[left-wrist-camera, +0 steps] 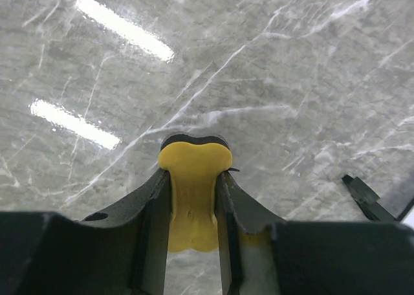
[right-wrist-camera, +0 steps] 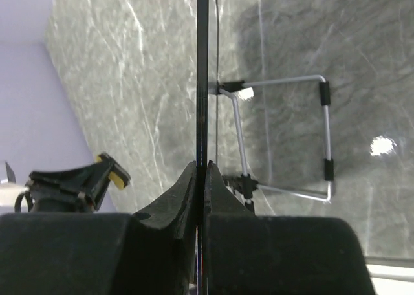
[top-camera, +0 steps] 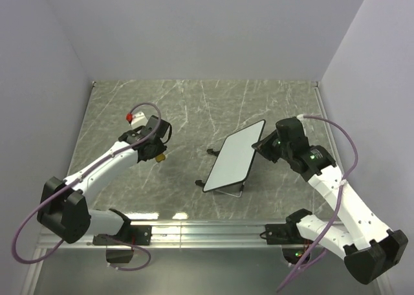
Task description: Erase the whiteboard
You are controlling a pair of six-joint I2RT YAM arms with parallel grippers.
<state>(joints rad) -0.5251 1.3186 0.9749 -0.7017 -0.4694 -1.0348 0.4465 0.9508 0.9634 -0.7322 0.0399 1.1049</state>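
Top view: eraser (top-camera: 162,158) mostly hidden under left gripper (top-camera: 157,152); only a yellow speck shows past the fingertips. Whiteboard (top-camera: 236,158) face too small to tell any marks. Right gripper (top-camera: 264,142) fingertips merge w/ whiteboard's right edge, can't separate.

L wrist: eraser flanks covered by both fingers (left-wrist-camera: 150,204). Right of the fingers, black tab (left-wrist-camera: 364,196) w/ lower end behind gripper body; whiteboard corner cut by frame edge.

R wrist: whiteboard edge-on betw. the fingers, face not visible, far end cut off at top. Wire stand (right-wrist-camera: 284,140) beyond fingertips, near corner partly behind right finger. Left gripper left of fingers, blurred, lower part hidden.
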